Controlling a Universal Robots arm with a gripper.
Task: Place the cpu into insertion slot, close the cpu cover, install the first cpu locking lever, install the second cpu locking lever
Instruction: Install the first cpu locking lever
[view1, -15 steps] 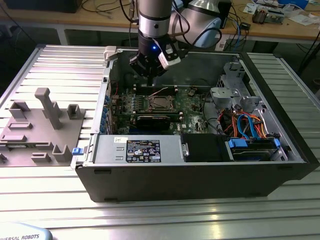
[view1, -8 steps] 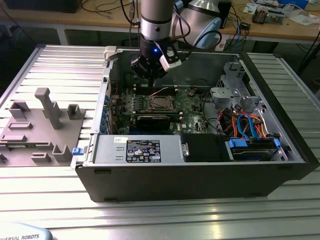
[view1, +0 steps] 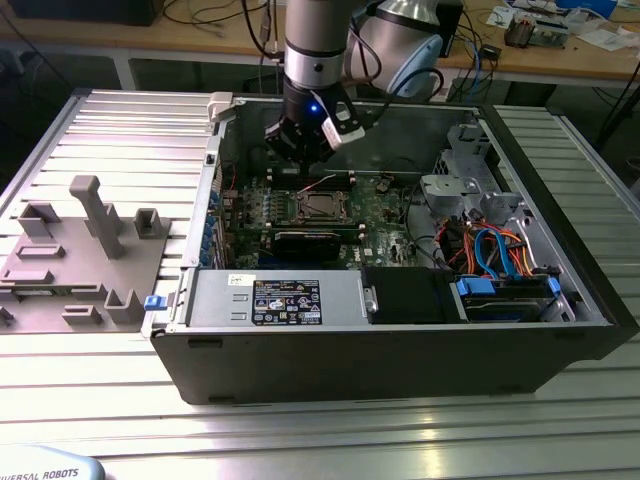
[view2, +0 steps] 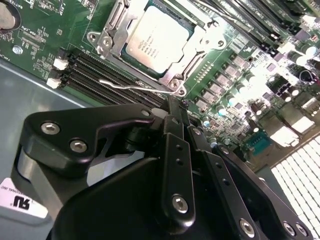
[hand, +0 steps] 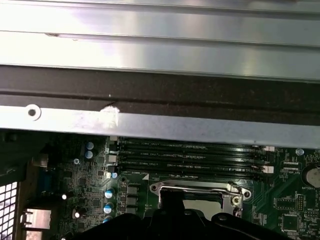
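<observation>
Silvery-grey, the small square cpu (view2: 159, 36) already lay in its socket under the thin metal frame of the cpu cover (view2: 197, 42). The black gripper (view2: 175, 107), fingers pressed together, hovered beside a thin wire locking lever (view2: 131, 88), seemingly the lever step; the next move would need careful alignment.

Black printed sticker (view1: 286, 301) and white label (view1: 240, 281) on power supply casing (view1: 340, 300): print too small. Lettering on the cpu (view2: 157, 37): illegible.

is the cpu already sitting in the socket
Yes: in the second wrist view the cpu lies flat in the socket with the cpu cover framing its silvery top.
</observation>
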